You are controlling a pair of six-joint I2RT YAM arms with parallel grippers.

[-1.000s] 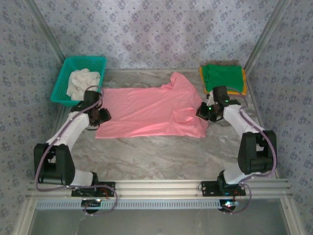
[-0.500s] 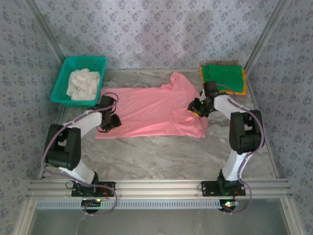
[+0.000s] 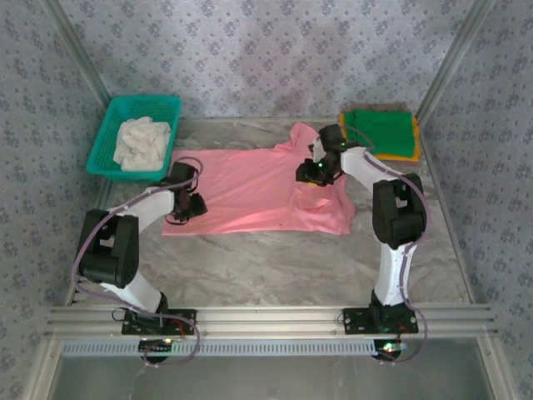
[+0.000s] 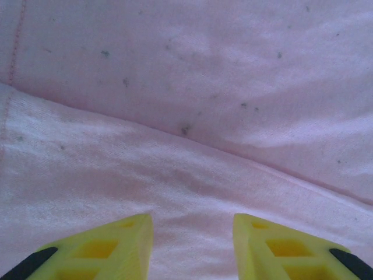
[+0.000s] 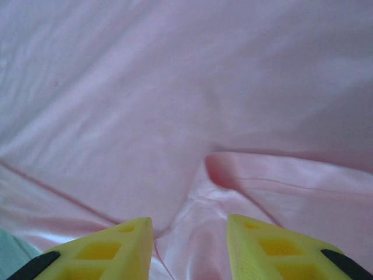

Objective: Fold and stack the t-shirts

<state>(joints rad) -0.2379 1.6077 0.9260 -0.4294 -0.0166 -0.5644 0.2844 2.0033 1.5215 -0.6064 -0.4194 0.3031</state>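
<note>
marble table holds salmon-pink t-shirt spread out

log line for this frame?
left hand: open over pink t-shirt | right hand: open over its crease | green t-shirt: folded, far right

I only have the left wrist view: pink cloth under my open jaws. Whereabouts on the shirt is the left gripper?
Observer: The left gripper is over the left end of the spread-out salmon-pink t-shirt, toward its near corner.
Operator: And the right gripper?
Observer: The right gripper is over the same shirt's right part, jaws apart above a fold in the cloth.
Operator: Is anything stacked?
Observer: A folded green t-shirt lies on an orange-yellow one at the far right.
</note>
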